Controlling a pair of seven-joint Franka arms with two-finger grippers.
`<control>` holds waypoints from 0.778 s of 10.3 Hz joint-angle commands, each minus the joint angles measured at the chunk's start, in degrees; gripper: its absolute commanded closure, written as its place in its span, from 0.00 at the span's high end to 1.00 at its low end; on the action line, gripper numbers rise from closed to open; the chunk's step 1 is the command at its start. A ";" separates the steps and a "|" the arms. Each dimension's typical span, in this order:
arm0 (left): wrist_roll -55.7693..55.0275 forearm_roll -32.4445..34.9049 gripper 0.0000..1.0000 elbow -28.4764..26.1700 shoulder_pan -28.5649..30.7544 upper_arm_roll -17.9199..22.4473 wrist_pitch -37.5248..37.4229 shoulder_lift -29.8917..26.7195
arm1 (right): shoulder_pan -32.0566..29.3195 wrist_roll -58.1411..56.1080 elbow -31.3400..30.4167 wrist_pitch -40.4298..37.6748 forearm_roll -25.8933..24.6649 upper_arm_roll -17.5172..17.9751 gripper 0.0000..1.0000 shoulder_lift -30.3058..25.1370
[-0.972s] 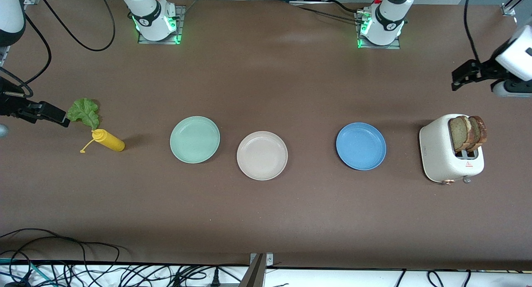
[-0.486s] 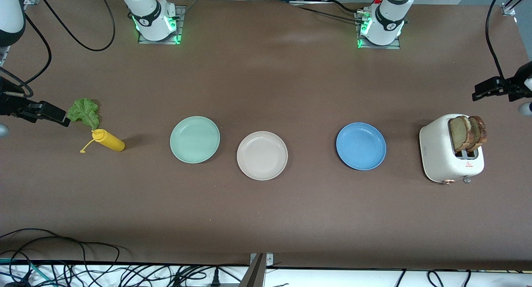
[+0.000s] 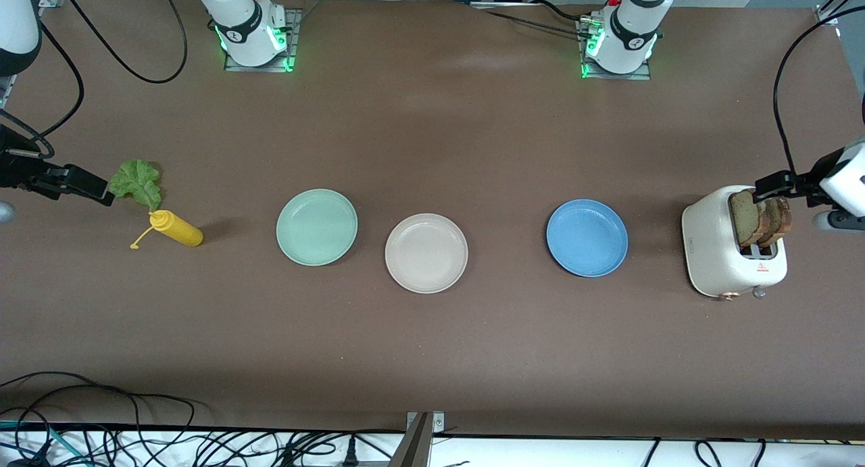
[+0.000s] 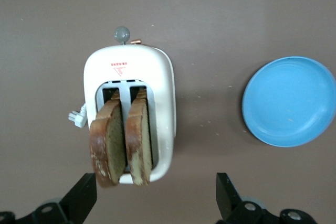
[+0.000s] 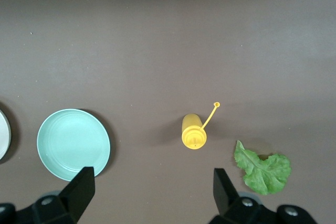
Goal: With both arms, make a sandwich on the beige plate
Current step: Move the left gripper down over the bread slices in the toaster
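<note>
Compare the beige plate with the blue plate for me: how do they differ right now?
The beige plate is pale beige-pink; the blue plate is bright blue. The beige plate lies slightly nearer the front camera, beside the mint-green plate; the blue plate lies toward the left arm's end, beside the toaster. Both are round, similar in size, shallow-rimmed, and hold nothing.

The beige plate (image 3: 426,253) looks matt and smooth, the bread slices (image 4: 119,142) coarse and speckled, the toaster (image 4: 160,98) smooth white plastic, the table (image 3: 432,359) matt brown.
</note>
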 commanded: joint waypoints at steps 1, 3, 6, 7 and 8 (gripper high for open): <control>1.39 2.90 1.00 -7.59 1.23 -0.45 8.14 -1.69 | -0.11 0.23 -0.15 -0.38 0.58 0.08 1.00 -0.34; 1.22 2.90 1.00 -12.17 1.67 -0.53 13.78 -1.95 | -0.11 0.23 -0.15 -0.38 0.58 0.08 1.00 -0.34; 0.43 2.81 1.00 -14.11 1.67 -0.53 15.46 -1.60 | -0.11 0.23 -0.15 -0.38 0.58 0.08 1.00 -0.34; 0.43 2.90 1.00 -16.82 1.93 -0.53 18.78 -1.69 | -0.11 0.23 -0.15 -0.38 0.58 0.08 1.00 -0.34; 0.43 2.90 0.93 -18.15 3.07 -0.53 20.46 -1.60 | -0.11 0.23 -0.15 -0.38 0.58 0.08 1.00 -0.34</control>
